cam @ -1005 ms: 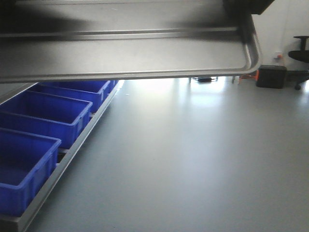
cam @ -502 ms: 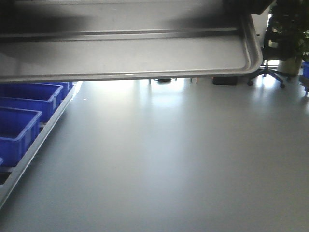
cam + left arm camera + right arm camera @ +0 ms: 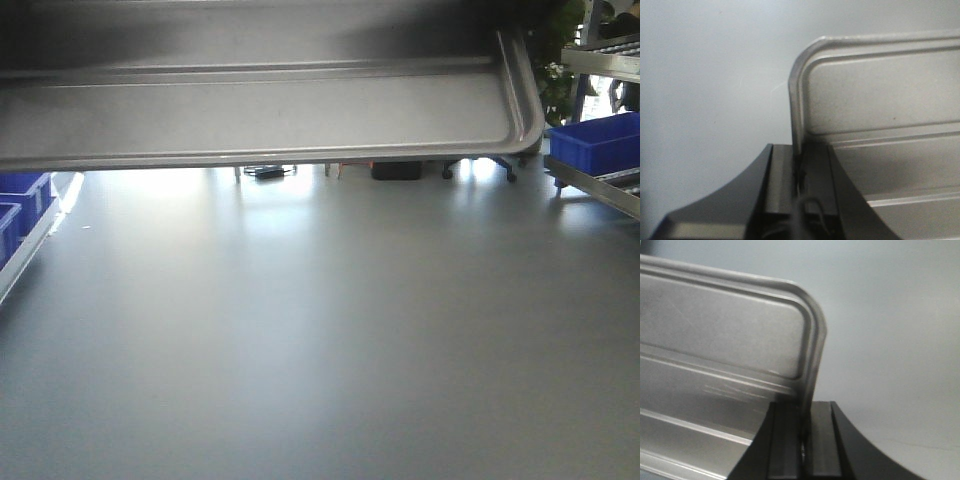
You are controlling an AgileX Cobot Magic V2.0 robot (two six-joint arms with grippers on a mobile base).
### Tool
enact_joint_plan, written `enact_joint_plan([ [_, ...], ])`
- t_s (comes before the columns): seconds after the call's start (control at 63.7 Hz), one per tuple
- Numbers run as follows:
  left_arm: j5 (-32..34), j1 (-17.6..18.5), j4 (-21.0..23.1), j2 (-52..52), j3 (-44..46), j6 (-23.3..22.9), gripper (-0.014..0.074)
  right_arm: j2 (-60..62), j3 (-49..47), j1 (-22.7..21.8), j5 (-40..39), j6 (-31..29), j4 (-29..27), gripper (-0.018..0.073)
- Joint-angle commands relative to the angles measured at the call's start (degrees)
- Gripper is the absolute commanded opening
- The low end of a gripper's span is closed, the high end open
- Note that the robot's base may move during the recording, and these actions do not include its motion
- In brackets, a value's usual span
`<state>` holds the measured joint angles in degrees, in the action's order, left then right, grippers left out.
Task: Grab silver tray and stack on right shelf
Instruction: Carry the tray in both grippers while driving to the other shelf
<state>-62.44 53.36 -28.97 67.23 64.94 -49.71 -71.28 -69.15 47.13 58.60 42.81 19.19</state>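
The silver tray (image 3: 270,110) fills the top of the front view, held in the air above the grey floor, its ribbed underside towards the camera. My left gripper (image 3: 799,165) is shut on the tray's (image 3: 880,110) left rim, one finger on each side. My right gripper (image 3: 804,422) is shut on the tray's (image 3: 720,330) right rim in the same way. A steel-framed rack (image 3: 600,190) shows at the right edge of the front view; its rollers and front bar can be made out.
A blue bin (image 3: 598,142) sits on the rack at the right. More blue bins (image 3: 22,200) on a low rail are at the left edge. A dark box (image 3: 397,170), chair legs and a plant stand at the back of the grey floor (image 3: 320,330).
The view has swung to the right: the blue bins slid off to the left, and the rack with a blue bin came in at the right. The tray stays gripped on both rims.
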Motion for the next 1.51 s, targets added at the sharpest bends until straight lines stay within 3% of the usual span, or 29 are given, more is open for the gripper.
enact_joint_plan([
  [0.0,-0.58,0.46,-3.06,-1.03,1.84,1.63,-0.0093,1.63,-1.87,-0.13,-2.23,-1.03,3.81,0.0057],
  [1.492,-0.58,0.46,-3.06,-1.03,1.84,1.63,-0.0093,1.63,-1.87,-0.13,-2.28,-1.03,3.81,0.0057],
])
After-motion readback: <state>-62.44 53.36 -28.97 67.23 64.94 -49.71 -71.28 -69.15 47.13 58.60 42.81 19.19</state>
